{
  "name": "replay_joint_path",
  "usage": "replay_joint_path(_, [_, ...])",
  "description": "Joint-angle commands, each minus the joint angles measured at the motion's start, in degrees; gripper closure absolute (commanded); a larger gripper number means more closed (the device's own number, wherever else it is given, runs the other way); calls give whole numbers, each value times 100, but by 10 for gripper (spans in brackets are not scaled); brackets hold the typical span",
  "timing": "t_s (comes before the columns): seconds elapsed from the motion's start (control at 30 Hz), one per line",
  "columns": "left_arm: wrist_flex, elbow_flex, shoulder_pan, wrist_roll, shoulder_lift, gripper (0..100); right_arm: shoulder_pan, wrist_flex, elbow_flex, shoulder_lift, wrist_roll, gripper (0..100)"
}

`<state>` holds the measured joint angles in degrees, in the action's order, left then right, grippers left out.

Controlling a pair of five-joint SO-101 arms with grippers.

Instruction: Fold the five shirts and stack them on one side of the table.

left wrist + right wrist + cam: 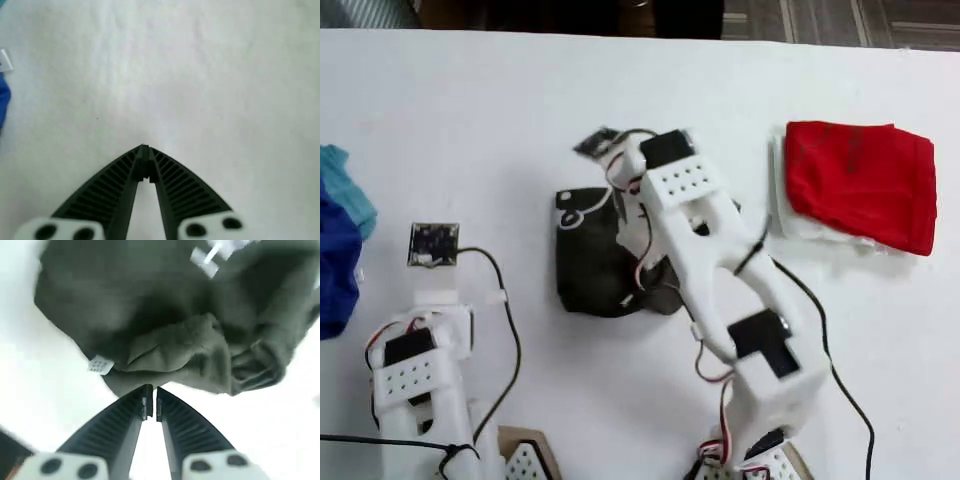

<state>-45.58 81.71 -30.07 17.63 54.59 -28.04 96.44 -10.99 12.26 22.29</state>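
Looks like this one is sitting roughly two shirts in out of five. The red shirt (860, 185) is lying folded on top of a white shirt (798, 230) on the right side of the worktop (520, 100), so that's where the stack is building. The black shirt (590, 265) is lying mid-worktop in a lumpy bundle with loose folds bunching up along one edge, so I'd say it's only getting half folded so far. The blue shirt (335, 260) and the teal shirt (345, 190) are waiting in a heap at the left edge, not folded yet by the look of it.

The right claw (150, 402) is hovering just beside the black shirt's edge with its tips pressed together, gripping nothing. The left claw (145, 162) is also closed up and empty, hanging over bare worktop near the blue shirt.

Direction-wise, the black bundle is coming out almost square, maybe running slightly longer from the near edge toward the far one, but the arm is covering part of it. The red shirt is lying with its long axis going across the worktop, left to right.
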Motion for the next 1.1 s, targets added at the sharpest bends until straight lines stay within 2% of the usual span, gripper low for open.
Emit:
replay_joint_path(0.0, [105,-22,-26,-44,88,973,48,-927,44,-312,-422,978])
replay_joint_path(0.13, [105,-22,-26,-44,88,973,-66,-1701,123,338,-686,978])
replay_joint_path(0.47, [105,-13,-18,-44,88,973,-22,-2202,97,1262,-686,978])
replay_joint_path(0.7, [105,-13,-18,-44,88,973,251,-1807,123,1262,-668,978])
replay_joint_path(0.87, [105,-13,-18,-44,88,973,374,-1121,105,1253,0,978])
replay_joint_path(1.07, [158,-13,-18,-44,88,973,418,-514,141,963,79,978])
